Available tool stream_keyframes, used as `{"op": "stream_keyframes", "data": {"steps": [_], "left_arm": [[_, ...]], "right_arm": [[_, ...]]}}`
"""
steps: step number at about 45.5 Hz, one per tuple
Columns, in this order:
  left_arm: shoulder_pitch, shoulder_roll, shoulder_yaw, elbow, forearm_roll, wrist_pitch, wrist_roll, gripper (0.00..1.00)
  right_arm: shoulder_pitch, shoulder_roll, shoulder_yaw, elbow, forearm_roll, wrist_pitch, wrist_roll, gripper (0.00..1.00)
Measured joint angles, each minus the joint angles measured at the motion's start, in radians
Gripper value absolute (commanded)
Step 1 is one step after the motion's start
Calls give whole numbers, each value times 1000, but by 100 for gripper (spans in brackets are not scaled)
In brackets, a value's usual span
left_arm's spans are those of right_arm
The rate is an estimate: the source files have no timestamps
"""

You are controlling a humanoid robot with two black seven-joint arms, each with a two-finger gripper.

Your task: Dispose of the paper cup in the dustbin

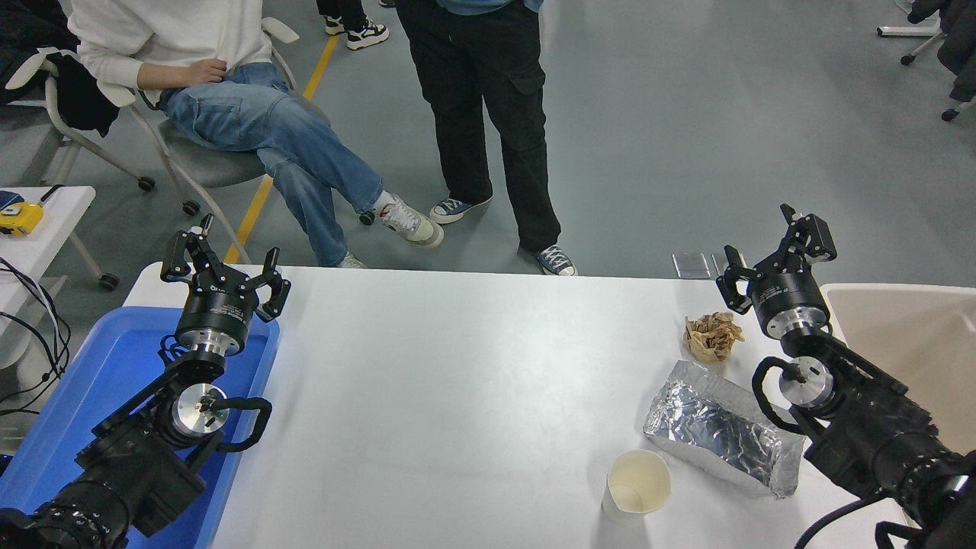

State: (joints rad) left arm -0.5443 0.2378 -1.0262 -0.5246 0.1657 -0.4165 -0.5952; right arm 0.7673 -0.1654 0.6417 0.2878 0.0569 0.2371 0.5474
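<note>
Head view: white paper cup (637,485) (cream inside)

Grey floor (686,137) with a yellow line (263,191), wheeled chair (191,164), white side table (46,229) at left

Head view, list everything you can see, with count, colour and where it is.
Cup: 1, white, upright, table's near edge.
Foil bag: 1, silver, lying right of the cup.
Paper wad: 1, brown, beyond the foil bag.
Dustbin: 1, beige, right edge.
Tray: 1, blue, left, under the left arm.
Table: 1, white.
People: at least 3, far side, one seated, one standing, one with only the lower legs in view.
Left gripper: black, open, over the tray.
Right gripper: black, open, beside the dustbin.
</note>
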Motion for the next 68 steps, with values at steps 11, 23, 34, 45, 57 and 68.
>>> {"op": "stream_keyframes", "data": {"steps": [11, 23, 34, 45, 57, 68], "left_arm": [[0, 1, 1, 0, 0, 1, 2, 100], [0, 1, 1, 0, 0, 1, 2, 100], [0, 2, 1, 0, 0, 1, 2, 100], [0, 2, 1, 0, 0, 1, 1, 100], [0, 2, 1, 0, 0, 0, 1, 100], [0, 2, 1, 0, 0, 0, 1, 100]], "right_arm": [[6, 2, 1, 2, 0, -1, 0, 100], [6, 5, 0, 3, 0, 3, 0, 100], [6, 17, 0, 4, 0, 5, -1, 100], [7, 20, -1, 4, -1, 6, -1, 100], [3, 19, -1, 2, -1, 7, -1, 100], [5, 19, 0, -3, -2, 5, -1, 100]]}}
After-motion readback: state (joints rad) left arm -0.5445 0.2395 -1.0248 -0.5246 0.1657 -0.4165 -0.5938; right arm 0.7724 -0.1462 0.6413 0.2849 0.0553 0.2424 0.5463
